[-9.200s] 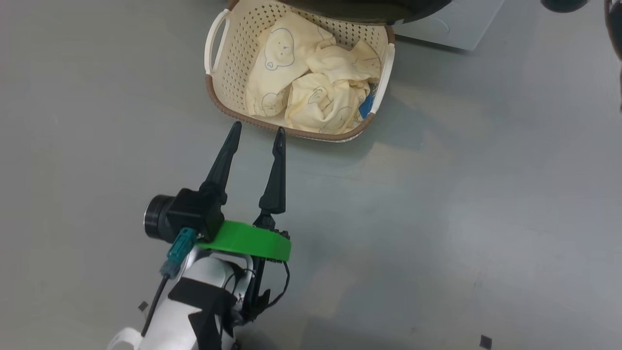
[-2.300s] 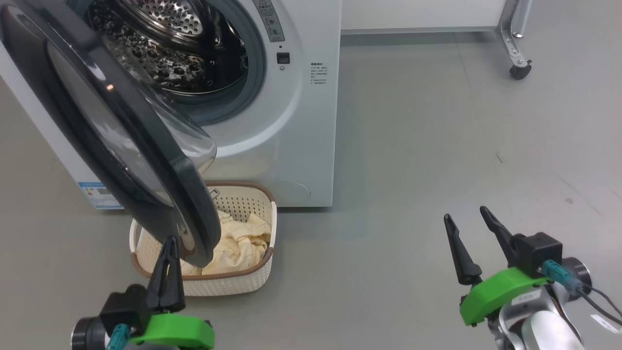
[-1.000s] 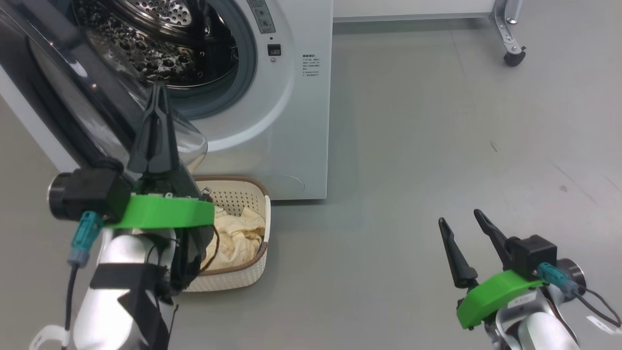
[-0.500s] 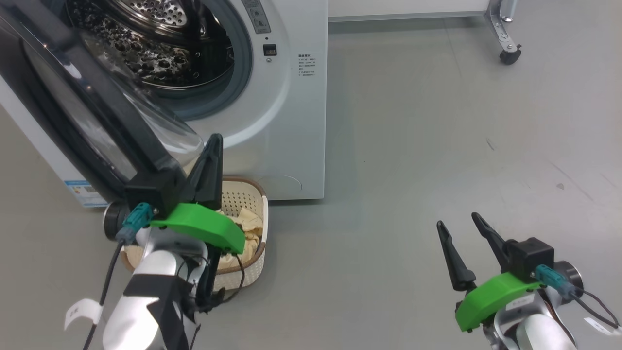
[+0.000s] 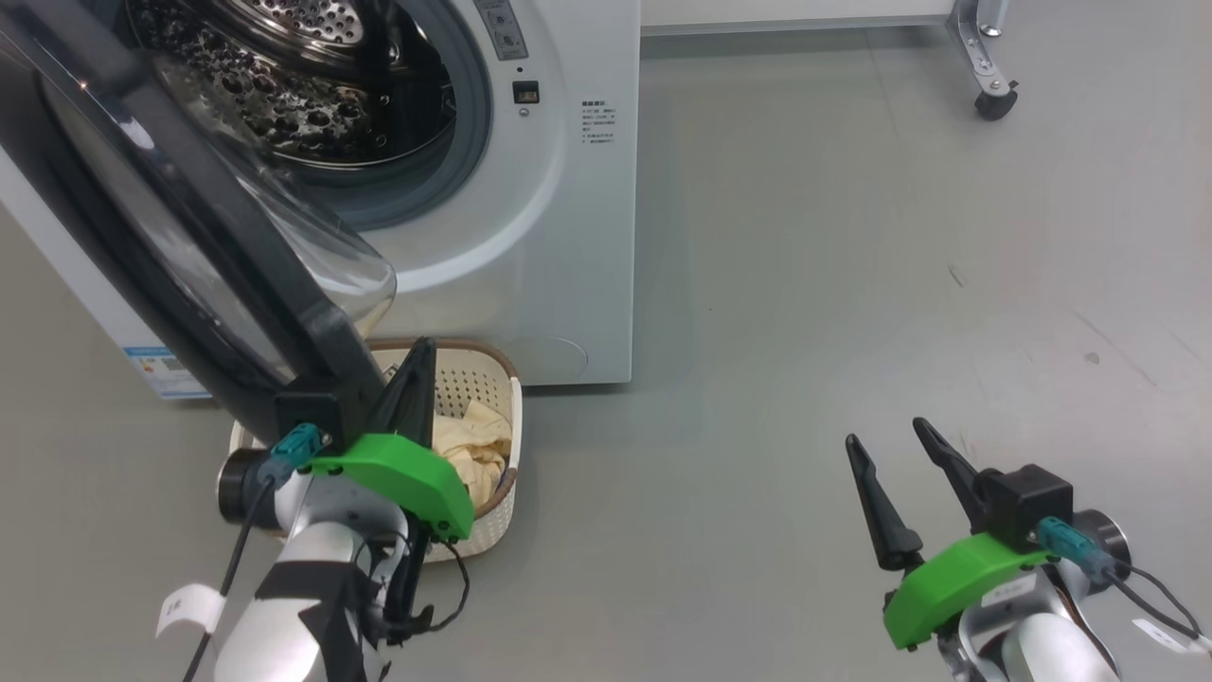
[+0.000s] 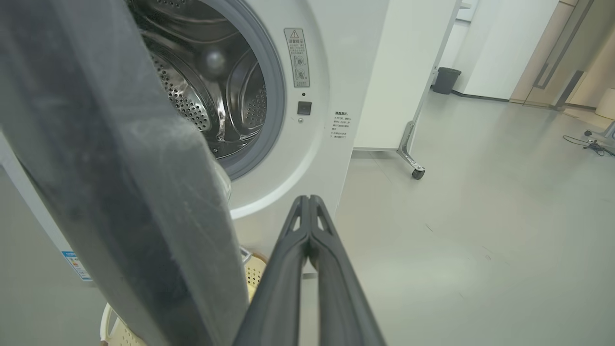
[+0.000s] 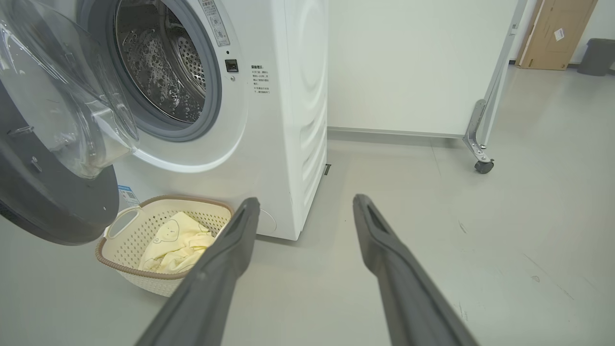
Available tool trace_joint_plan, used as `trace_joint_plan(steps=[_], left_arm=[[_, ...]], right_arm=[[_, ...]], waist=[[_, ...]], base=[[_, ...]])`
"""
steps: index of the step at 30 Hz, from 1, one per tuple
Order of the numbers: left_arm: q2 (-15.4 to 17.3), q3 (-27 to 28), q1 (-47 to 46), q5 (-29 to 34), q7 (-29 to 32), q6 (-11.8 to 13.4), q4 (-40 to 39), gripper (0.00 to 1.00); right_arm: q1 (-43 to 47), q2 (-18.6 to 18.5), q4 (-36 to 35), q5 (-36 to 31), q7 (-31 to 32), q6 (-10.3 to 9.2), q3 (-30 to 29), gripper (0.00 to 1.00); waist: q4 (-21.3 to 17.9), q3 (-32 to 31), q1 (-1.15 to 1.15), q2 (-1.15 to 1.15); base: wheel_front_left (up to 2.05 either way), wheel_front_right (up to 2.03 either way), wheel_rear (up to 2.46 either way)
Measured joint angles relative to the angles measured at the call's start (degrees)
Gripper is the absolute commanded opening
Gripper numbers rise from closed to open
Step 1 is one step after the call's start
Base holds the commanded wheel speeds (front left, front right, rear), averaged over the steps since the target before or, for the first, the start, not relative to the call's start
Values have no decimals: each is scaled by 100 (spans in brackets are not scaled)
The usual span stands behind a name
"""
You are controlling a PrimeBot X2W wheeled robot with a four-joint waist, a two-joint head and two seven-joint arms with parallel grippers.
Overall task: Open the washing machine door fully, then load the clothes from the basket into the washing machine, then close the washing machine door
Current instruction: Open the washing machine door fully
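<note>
The door (image 5: 275, 284) stands swung out from the washer (image 5: 568, 237), not fully open, its black rim and glass bowl hanging over the left part of the basket (image 5: 464, 384). The steel drum (image 5: 284, 95) is exposed. The basket sits on the floor (image 5: 805, 284) against the washer's front, with the clothes (image 5: 473, 455) heaped inside. The left fingers (image 5: 409, 398) are clenched tight together, grasping nothing, just beside the door's lower edge and above the basket. The right fingers (image 5: 876, 507) are spread apart and empty, over bare floor well to the right.
</note>
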Motion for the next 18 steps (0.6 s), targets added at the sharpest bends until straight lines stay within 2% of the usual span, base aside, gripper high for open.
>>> trace_joint_plan(steps=[6, 18], left_arm=[[48, 43, -20, 1, -115, 102, 365, 0], [67, -1, -164, -58, -314, 100, 671, 0]], right_arm=[[-5, 0, 11, 0, 0, 0, 1, 100], [-5, 0, 29, 43, -3, 0, -33, 100]], waist=[[-21, 11, 0, 0], [121, -23, 0, 0]], base=[[0, 0, 0], [0, 0, 0]])
